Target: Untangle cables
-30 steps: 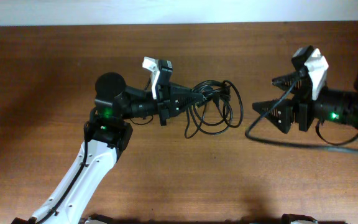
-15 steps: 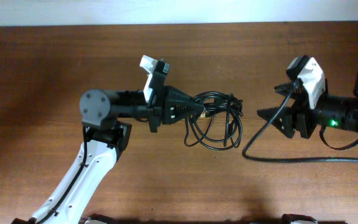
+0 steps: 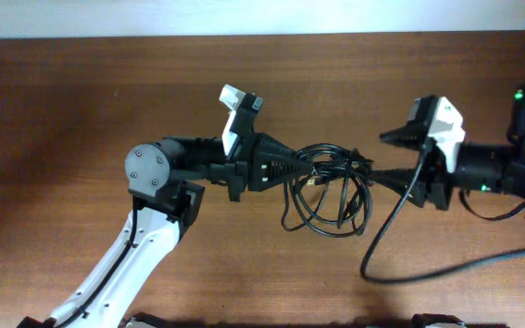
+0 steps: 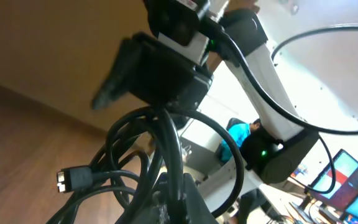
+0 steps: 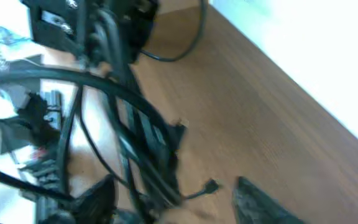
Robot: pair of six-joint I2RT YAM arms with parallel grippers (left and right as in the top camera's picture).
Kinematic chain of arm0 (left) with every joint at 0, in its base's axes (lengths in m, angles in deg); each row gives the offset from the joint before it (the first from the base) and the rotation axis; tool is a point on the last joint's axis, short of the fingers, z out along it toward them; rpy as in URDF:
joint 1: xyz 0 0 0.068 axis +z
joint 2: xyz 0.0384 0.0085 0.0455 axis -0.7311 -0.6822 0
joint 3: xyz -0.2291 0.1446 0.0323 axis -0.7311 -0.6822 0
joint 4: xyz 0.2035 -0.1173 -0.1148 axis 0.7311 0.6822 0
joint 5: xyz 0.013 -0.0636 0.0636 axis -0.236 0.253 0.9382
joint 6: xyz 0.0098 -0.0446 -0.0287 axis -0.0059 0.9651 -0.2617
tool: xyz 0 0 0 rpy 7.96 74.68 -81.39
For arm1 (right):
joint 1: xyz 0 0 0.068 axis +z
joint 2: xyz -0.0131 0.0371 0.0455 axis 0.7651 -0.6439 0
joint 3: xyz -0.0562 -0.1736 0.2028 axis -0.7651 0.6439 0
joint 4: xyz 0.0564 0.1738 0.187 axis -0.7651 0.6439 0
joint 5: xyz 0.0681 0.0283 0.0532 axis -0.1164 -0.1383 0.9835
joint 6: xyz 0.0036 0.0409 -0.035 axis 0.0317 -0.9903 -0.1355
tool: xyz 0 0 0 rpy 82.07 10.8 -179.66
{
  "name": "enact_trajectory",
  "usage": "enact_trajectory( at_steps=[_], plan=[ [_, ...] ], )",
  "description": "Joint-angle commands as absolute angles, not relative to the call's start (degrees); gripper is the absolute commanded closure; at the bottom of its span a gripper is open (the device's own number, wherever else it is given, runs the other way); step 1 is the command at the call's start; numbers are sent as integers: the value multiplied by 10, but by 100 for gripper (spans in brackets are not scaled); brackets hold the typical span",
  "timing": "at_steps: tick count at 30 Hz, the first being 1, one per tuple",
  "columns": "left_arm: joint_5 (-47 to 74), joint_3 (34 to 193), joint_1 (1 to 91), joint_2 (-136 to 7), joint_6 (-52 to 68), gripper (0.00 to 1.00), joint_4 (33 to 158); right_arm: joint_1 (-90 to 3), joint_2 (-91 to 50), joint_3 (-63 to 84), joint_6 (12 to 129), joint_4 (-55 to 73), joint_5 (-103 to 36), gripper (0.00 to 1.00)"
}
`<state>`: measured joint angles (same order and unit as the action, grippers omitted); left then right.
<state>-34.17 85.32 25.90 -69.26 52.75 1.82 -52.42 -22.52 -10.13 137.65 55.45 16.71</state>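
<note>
The cables (image 3: 328,215) are a tangle of thin black loops hanging over the middle of the table. My left gripper (image 3: 292,169) is shut on the bundle's left side. In the left wrist view the cords (image 4: 135,140) run up out of the shut left gripper (image 4: 180,200), and a silver-tipped plug (image 4: 67,180) dangles at the left. My right gripper (image 3: 388,157) reaches the bundle's right end with its jaws apart. In the right wrist view several strands (image 5: 138,149) lie inside the right gripper (image 5: 174,182), close to the left finger (image 5: 95,199), and a small plug (image 5: 209,185) sticks out into the gap.
The wooden table (image 3: 62,109) ends at a white wall along the back. The right arm's thick black cable (image 3: 399,228) curves down over the table toward the front right. The left arm's white link (image 3: 126,264) crosses the front left.
My right gripper has moved left up to the bundle and its jaws have narrowed around the strands. The left gripper has shifted slightly right, still holding the cables.
</note>
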Motion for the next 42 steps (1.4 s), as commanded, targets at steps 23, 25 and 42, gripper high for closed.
enact_trajectory(
  at_steps=[23,25,42],
  plan=[
    [-410,861,340,-684,263,3,18,-484,-227,-105,1158,601,2,96],
    [-441,861,340,-686,248,9,35,-484,-227,-105,1158,604,9,96],
    [-437,861,319,-859,82,1,121,-484,-227,-105,1214,620,174,96]
  ],
)
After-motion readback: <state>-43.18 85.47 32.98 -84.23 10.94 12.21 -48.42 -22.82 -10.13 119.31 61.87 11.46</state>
